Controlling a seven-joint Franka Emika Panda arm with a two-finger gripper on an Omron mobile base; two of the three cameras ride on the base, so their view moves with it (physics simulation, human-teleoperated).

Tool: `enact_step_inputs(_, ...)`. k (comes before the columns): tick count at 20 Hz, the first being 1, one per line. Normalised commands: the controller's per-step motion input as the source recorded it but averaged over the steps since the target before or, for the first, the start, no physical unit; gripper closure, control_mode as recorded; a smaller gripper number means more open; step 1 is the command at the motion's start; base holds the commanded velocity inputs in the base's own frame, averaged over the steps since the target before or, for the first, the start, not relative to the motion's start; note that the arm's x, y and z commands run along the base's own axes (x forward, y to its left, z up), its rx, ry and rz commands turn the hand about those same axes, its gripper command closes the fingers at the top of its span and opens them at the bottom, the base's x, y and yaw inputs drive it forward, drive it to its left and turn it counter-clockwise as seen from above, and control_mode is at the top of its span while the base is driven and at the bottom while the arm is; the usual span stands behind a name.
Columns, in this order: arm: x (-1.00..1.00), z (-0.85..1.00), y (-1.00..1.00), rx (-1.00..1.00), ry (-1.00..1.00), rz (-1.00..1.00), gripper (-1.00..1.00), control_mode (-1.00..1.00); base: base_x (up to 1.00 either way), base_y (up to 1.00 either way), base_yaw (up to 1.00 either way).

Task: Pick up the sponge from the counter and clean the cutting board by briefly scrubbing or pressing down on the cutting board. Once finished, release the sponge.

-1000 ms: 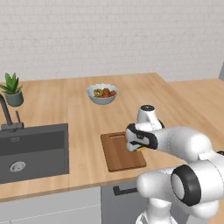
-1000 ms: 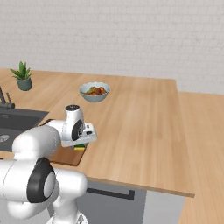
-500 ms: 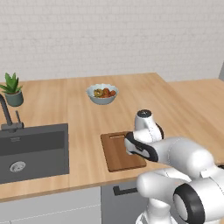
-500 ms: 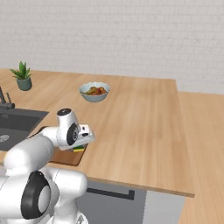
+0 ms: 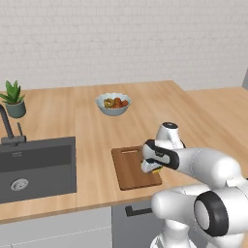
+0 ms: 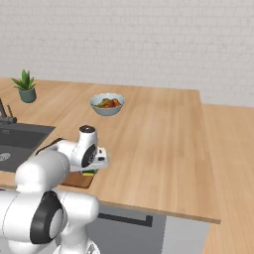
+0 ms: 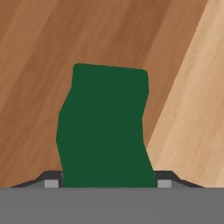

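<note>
A: How is the arm standing?

B: It comes up from the base and bends forward and down. The hand points down at the cutting board [image 5: 131, 168]. The gripper [image 5: 151, 167] is low, right over the board's right side.

A: Is it holding something?

B: Yes. The sponge [image 7: 104, 127] sits between the two finger tips [image 7: 51, 180]. They are squeezed in on its sides, only as wide as the sponge. In the hand view the green top looks bent in the middle.

A: Where is the sponge?

B: Over the board, close to the board's right edge. The lighter counter [image 5: 87, 126] starts just beside it. In the right base view a bit of yellow and green peeks out under the hand [image 6: 89, 171]. I cannot tell if it is pressed flat on the wood.

A: Is there room to move?

B: The board's left part is bare. The sink [image 5: 36, 167] is a little way left of the board. The bowl of fruit [image 5: 113, 103] and the plant [image 5: 14, 99] are far back. The counter's front edge is close in front of the board.
</note>
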Motion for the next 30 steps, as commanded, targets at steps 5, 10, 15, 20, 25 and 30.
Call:
enact_step_inputs(5, -0.87, -1.0, -0.05, 0.1, 0.05, 0.0, 1.0, -1.0, 0.0, 0.0, 0.0)
enact_step_inputs(10, -0.99, -0.96, 0.0, -0.06, -0.07, 0.02, 1.0, -1.0, 0.0, 0.0, 0.0)
enact_step_inputs(15, -0.96, -0.94, 0.04, -0.14, -0.14, 0.02, 1.0, -1.0, 0.0, 0.0, 0.0)
enact_step_inputs(20, -0.43, -0.45, 0.34, -0.06, -0.06, 0.0, 1.0, -1.0, 0.0, 0.0, 0.0)
enact_step_inputs(25, -0.02, -0.03, 0.56, 0.0, -0.02, 0.0, 1.0, -1.0, 0.0, 0.0, 0.0)
enact_step_inputs(30, 0.11, -0.1, 0.54, -0.04, 0.01, 0.0, 1.0, -1.0, 0.0, 0.0, 0.0)
